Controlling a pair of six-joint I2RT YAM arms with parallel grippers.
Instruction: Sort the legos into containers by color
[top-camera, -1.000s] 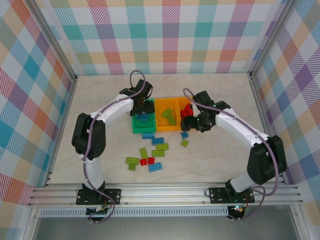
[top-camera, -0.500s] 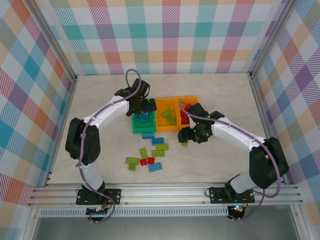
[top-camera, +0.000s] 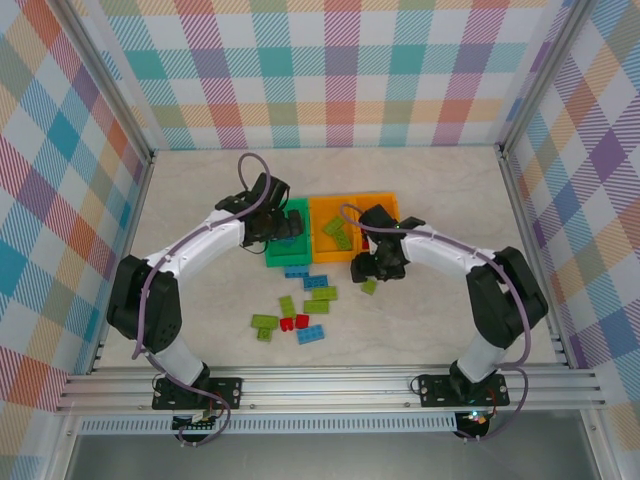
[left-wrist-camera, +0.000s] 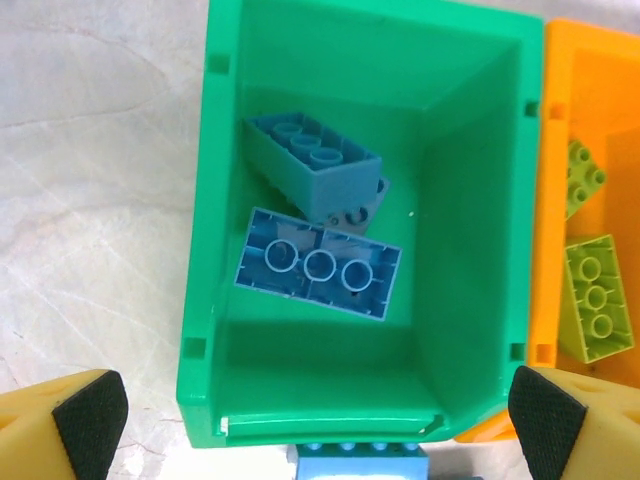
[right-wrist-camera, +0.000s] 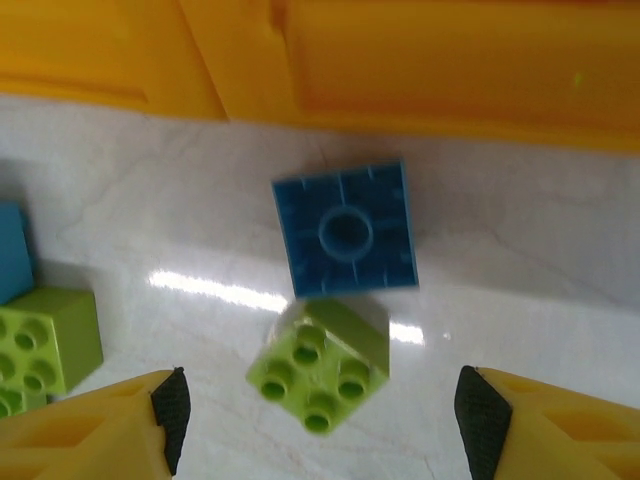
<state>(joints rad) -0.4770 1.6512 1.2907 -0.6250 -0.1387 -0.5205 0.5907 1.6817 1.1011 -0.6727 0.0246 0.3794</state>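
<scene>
Looking in from the near edge of the table (top-camera: 430, 320), the loose legos (top-camera: 316, 306) come first: a scatter of lime, blue and red bricks in front of the bins, left of centre.

Just beyond them to the right, the right gripper (top-camera: 368, 268) hangs over a lime square brick (right-wrist-camera: 318, 367). Its arm bows out toward the right edge and reaches back in across the front of the bins, wrist pointing down. The fingers (right-wrist-camera: 120, 430) stand apart with nothing held. The lime brick lies between them, touching neither, studs up and turned cornerwise to the line of the fingers. Being square, it has no long axis to line up on, but I'd say the wrist wants a large twist to meet flat faces. An upturned blue brick (right-wrist-camera: 347, 233) sits against its far corner, so a grab could nudge both.

Farther back stands the row of bins. The middle orange bin (top-camera: 320, 205), already holding lime bricks, is just beyond and left of the gripper. The other orange bin (top-camera: 385, 198) is to its right.

At the left end, the left gripper (top-camera: 283, 228) hovers over the green bin (left-wrist-camera: 470, 250), spread wide and empty, with blue bricks (left-wrist-camera: 318, 262) lying inside.
</scene>
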